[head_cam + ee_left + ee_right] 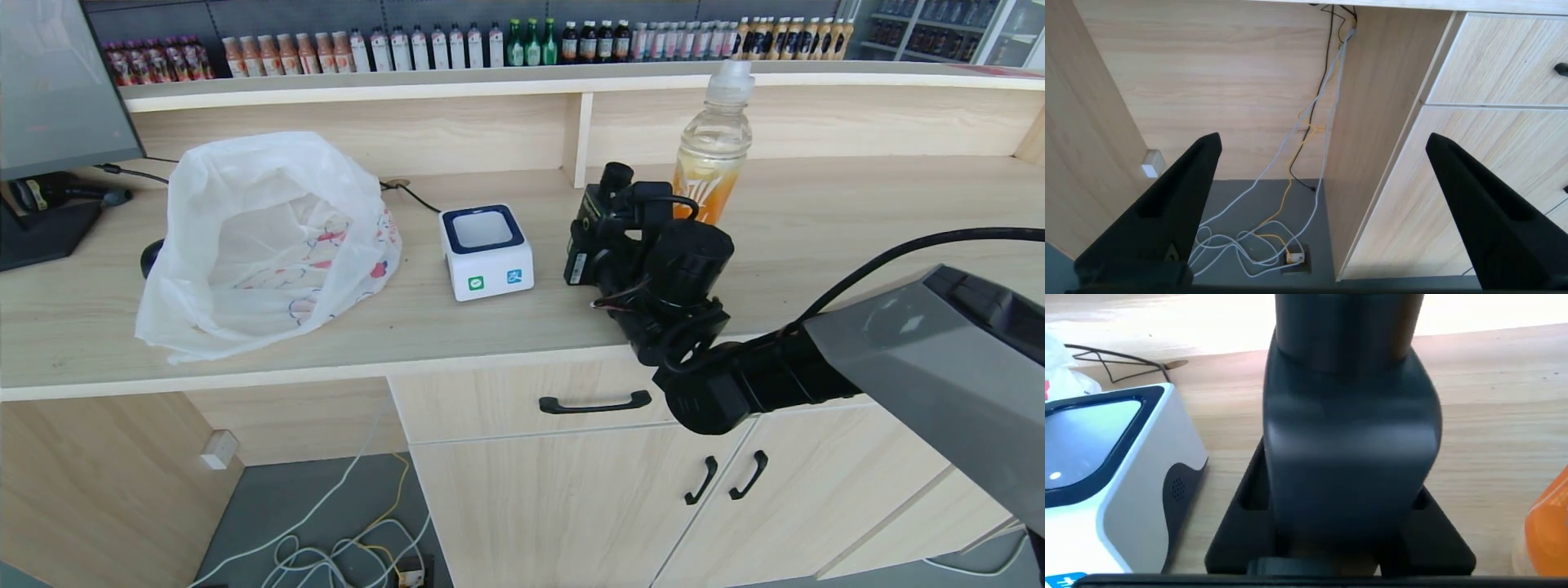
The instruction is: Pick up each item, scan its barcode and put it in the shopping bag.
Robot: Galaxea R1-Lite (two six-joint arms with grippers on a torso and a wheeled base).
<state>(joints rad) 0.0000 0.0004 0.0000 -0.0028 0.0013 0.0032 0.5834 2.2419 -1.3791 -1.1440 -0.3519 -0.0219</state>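
A white plastic shopping bag (261, 237) stands open on the left of the wooden counter (857, 220). The white barcode scanner (486, 249) (1102, 474) sits in the middle. Just right of the scanner, my right gripper (608, 237) is shut on a dark bottle (594, 220) (1347, 449), held upright with its cap up, low over the counter. Behind it stands a clear bottle of orange drink (712, 155) (1547, 531). My left gripper (1323, 143) hangs open below counter height, facing the cabinet front, with nothing between its fingers.
A monitor (57, 82) on a black stand occupies the counter's far left. A raised shelf with a divider runs along the back, with rows of bottles behind. Cabinet drawers and doors (596, 404) lie below. Loose cables (1282, 237) trail on the floor.
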